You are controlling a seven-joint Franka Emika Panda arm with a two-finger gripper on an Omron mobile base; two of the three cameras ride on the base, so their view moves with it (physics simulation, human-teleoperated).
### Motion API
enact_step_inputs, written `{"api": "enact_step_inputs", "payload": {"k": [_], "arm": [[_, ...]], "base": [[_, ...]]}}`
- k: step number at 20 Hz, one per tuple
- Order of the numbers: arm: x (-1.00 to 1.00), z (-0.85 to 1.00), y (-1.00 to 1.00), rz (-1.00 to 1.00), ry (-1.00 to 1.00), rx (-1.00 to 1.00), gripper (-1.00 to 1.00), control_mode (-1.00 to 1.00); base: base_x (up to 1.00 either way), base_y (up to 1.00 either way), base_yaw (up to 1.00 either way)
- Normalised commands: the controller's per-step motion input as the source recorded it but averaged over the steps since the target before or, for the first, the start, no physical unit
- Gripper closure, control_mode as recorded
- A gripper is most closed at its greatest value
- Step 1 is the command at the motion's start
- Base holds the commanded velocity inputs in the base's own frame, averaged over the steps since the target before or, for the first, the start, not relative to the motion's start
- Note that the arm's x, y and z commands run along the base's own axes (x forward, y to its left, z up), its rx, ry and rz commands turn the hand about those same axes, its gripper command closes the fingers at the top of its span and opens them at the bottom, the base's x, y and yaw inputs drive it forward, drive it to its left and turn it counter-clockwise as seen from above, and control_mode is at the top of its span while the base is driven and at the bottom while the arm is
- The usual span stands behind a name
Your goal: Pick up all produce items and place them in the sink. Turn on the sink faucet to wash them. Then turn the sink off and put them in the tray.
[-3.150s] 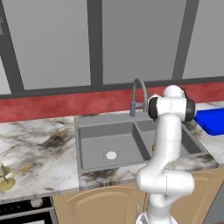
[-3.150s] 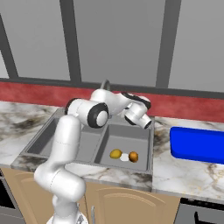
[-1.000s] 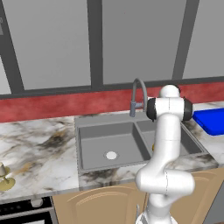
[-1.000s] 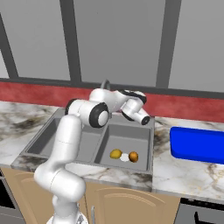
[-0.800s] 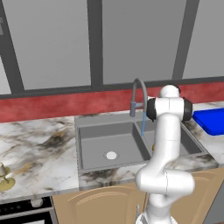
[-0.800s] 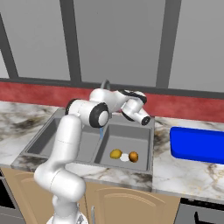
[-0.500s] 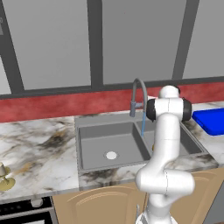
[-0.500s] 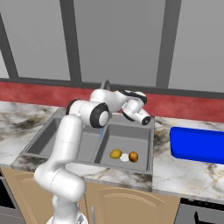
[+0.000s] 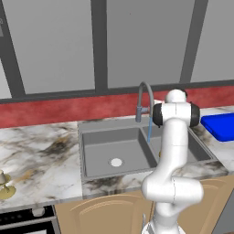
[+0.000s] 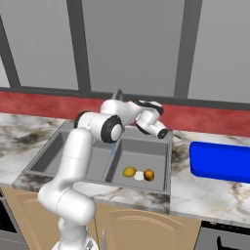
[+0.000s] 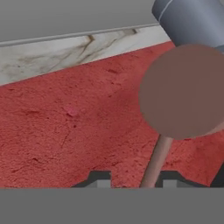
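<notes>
The sink faucet [image 9: 145,97] arches over the grey double sink [image 9: 91,137], and a thin blue stream of water [image 9: 149,130] falls from its spout. In the right basin lie the produce items, a yellow fruit [image 10: 129,172] and an orange fruit [image 10: 149,174], either side of the pale drain. My gripper [image 10: 164,132] is behind the sink at the faucet's side handle. In the hand view my gripper [image 11: 135,178] is shut narrow, with the handle's thin stem [image 11: 152,166] rising between the tips, nearer the right one, up to its round knob [image 11: 183,92]. The blue tray [image 10: 220,161] lies on the counter to the right.
A red backsplash [image 11: 65,131] runs close behind the faucet under the windows. Marble counter [image 9: 36,151] lies on both sides of the sink. A pale cup on an olive dish [image 9: 3,185] sits at the far left counter edge. My arm [image 9: 171,151] stands over the right basin.
Water has started to run from the spout into the sink. The jaws have drawn in slightly. The arm has hardly moved and the fruits lie still.
</notes>
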Motion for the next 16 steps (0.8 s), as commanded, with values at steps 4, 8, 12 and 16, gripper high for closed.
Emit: {"api": "enact_step_inputs", "payload": {"k": [4,8,12,16], "arm": [[0.0,0.0,0.0,0.0,0.0,0.0,1.0,-1.0],[-0.01,0.0,0.02,0.0,0.0,-0.01,1.0,-1.0],[-0.14,0.0,0.2,0.04,0.0,-0.05,1.0,-1.0],[-0.23,0.0,0.33,0.09,-0.01,-0.1,1.0,-1.0]], "base": [[0.0,0.0,0.0],[0.0,0.0,0.0],[0.0,0.0,0.0],[0.0,0.0,0.0]]}}
